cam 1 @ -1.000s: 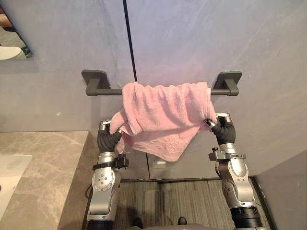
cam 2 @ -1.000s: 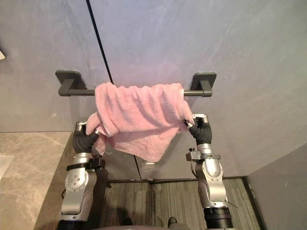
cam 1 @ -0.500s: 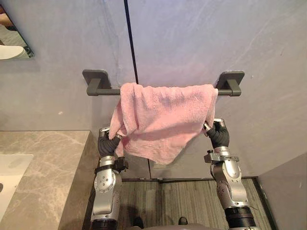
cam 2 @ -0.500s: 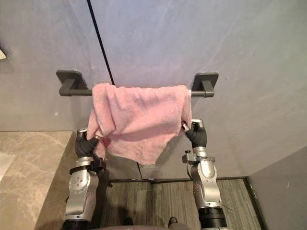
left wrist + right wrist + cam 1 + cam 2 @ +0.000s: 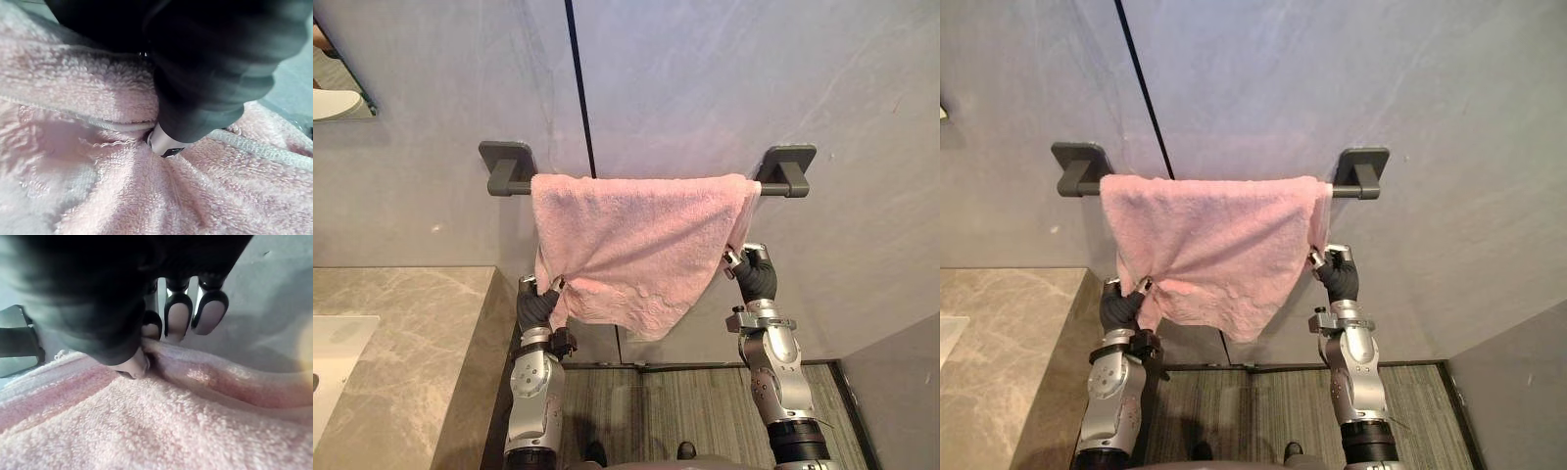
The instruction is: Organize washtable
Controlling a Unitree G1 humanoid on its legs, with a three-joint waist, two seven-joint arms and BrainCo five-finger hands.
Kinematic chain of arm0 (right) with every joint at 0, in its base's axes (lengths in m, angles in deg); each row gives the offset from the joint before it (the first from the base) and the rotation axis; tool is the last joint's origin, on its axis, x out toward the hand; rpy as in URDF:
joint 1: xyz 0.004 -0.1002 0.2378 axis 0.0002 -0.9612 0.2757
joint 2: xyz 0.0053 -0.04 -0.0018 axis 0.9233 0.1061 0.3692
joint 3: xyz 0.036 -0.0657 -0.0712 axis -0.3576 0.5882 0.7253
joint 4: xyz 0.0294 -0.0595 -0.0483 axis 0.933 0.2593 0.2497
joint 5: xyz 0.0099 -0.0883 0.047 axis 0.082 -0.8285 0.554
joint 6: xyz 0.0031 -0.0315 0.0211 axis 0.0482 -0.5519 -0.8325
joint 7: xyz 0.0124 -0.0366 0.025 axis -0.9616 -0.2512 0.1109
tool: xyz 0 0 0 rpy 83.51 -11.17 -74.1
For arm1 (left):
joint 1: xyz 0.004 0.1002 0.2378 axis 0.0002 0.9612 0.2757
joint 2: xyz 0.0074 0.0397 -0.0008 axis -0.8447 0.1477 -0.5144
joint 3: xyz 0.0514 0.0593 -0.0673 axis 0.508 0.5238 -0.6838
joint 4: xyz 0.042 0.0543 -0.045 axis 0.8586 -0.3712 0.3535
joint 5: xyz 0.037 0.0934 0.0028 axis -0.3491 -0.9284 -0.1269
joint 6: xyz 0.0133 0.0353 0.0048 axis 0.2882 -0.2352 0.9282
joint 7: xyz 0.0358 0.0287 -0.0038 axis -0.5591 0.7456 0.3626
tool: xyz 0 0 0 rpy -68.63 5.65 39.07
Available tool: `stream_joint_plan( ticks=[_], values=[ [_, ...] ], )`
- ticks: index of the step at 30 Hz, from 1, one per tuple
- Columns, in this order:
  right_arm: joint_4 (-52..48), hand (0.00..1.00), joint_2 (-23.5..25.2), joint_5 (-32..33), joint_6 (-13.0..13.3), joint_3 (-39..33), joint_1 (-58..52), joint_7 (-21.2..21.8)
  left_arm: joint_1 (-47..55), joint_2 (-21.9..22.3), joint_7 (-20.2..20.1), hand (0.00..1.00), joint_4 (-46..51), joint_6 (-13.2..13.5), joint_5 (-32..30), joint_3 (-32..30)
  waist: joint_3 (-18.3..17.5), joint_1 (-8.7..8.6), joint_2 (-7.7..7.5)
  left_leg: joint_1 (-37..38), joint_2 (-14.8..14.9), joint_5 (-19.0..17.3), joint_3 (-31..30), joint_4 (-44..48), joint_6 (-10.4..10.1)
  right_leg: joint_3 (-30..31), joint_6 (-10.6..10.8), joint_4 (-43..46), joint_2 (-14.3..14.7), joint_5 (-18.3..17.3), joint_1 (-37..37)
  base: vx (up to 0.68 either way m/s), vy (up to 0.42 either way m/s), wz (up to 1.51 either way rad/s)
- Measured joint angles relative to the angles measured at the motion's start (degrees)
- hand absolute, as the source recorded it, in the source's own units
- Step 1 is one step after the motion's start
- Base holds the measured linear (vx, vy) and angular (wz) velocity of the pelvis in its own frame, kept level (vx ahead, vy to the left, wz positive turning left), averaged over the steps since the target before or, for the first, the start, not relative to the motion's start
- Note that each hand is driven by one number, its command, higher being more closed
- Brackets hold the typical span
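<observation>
Where towel [image 5: 636,240] hangs, robot hands [image 5: 537,304] [image 5: 754,274] pinch.

Wall: grey stone-look panels [image 5: 724,78] with faint pale veins.
Seam: thin black vertical line [image 5: 578,88] between two panels, left of middle.
Rail: dark grey bar on two square brackets [image 5: 508,162], fixed to the wall.
Tabletop: beige-grey marble [image 5: 411,323] at lower left, a white basin [image 5: 333,357] set in it.
Mirror: a corner [image 5: 337,88] at the upper left edge.
Floor: grey, striped [image 5: 675,411].
</observation>
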Motion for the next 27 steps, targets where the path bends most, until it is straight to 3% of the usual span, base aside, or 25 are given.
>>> stream_joint_plan(
  ticks=[18,19,21,25,27],
  values=[
    [4.7,1.00,-0.1,-2.8,2.1,-1.8,-0.7,-0.2,0.0,-2.9,-2.7,1.00,-4.3,0.5,-0.2,3.7,0.4,0.13,-0.85,1.2,0.0,-0.6,0.6,0.0,-0.1,0.4,-0.2,-0.1,0.1,-0.3,1.0,0.00,0.000,0.00],
    [5.0,0.00,-0.1,-2.8,2.1,-1.8,-0.7,-0.2,0.0,-3.0,-2.7,0.00,-4.6,0.5,-0.2,3.8,0.3,0.14,-0.85,1.2,0.0,-0.6,0.6,0.0,-0.1,0.4,-0.2,-0.1,0.1,-0.3,1.0,0.00,0.000,0.00],
    [6.0,0.00,-0.1,-2.9,2.0,-1.9,-0.7,-0.5,0.1,-3.5,-2.7,0.00,-4.6,0.4,-0.2,4.0,0.3,0.13,-0.84,1.1,0.1,-0.6,0.6,0.0,-0.1,0.5,-0.2,-0.2,0.1,-0.3,1.0,-0.02,-0.003,-0.01],
    [11.5,0.00,-0.2,-4.5,-1.9,-4.8,-3.7,-3.0,1.2,-4.8,-2.2,0.00,-4.6,0.1,-0.2,3.4,0.4,0.49,-0.73,0.7,0.0,-0.6,0.6,0.0,-0.2,0.4,-0.3,-0.9,0.1,-0.1,1.0,0.00,0.000,0.00],
    [12.2,0.00,-0.4,-4.8,-2.4,-5.0,-4.9,-3.8,1.7,-5.3,-2.0,0.00,-4.6,0.0,-0.2,3.3,0.5,0.33,-0.61,0.6,0.1,-0.7,0.6,0.0,-0.3,0.4,-0.3,-1.0,0.2,-0.1,0.8,0.02,-0.007,-0.01]
  ],
)
